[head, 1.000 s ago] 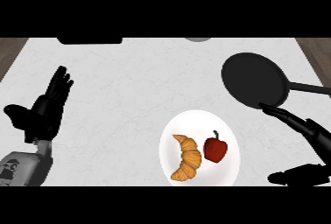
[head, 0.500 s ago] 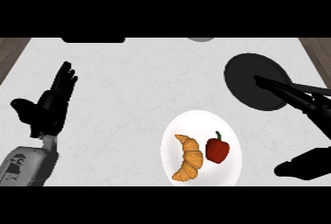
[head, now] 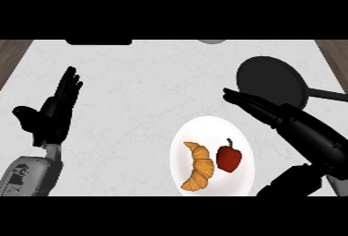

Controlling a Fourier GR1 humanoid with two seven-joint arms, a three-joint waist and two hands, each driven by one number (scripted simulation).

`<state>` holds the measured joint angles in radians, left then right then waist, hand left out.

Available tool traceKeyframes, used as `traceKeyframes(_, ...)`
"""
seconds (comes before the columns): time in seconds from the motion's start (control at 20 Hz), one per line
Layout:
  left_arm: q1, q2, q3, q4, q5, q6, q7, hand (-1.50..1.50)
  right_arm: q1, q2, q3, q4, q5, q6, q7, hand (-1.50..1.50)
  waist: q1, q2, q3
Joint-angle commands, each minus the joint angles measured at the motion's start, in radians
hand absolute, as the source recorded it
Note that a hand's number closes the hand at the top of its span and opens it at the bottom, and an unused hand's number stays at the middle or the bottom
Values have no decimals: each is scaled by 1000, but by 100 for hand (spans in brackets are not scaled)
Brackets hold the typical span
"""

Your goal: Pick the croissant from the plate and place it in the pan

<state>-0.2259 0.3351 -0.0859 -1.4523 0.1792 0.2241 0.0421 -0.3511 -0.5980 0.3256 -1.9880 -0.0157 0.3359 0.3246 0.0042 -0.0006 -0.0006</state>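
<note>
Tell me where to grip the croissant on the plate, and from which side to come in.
Grip the croissant across its thick middle, coming down from above with the right hand. It lies flat on the plate, bowed toward the red pepper close on its right, so a sideways entry looks cramped; the thumb likely fits its hollow left side.

The counter top looks like pale stone with faint grey veins, smooth and matt. A wood strip with brown grain shows at the upper left. The pan, upper right, is flat matt black. The plate is smooth plain white. The croissant has a ridged golden-brown crust; the red pepper looks slick. The left hand and right hand are matt black.
</note>
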Motion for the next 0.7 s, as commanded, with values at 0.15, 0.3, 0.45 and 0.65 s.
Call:
traceKeyframes(0.15,-9,-32,53,104,-20,-43,-93,0,17,128,105,15,168,30,75,-150,-4,1,0)
traceKeyframes(0.3,-30,-31,51,38,-29,-37,5,0,59,181,134,-8,213,26,149,-150,-4,0,0)
traceKeyframes(0.45,8,-63,53,62,-54,-38,-53,0,38,195,82,-23,208,72,216,-150,-4,0,0)
traceKeyframes(0.65,-14,-41,77,31,-66,-52,-2,0,38,218,56,81,297,77,158,-150,-2,1,0)
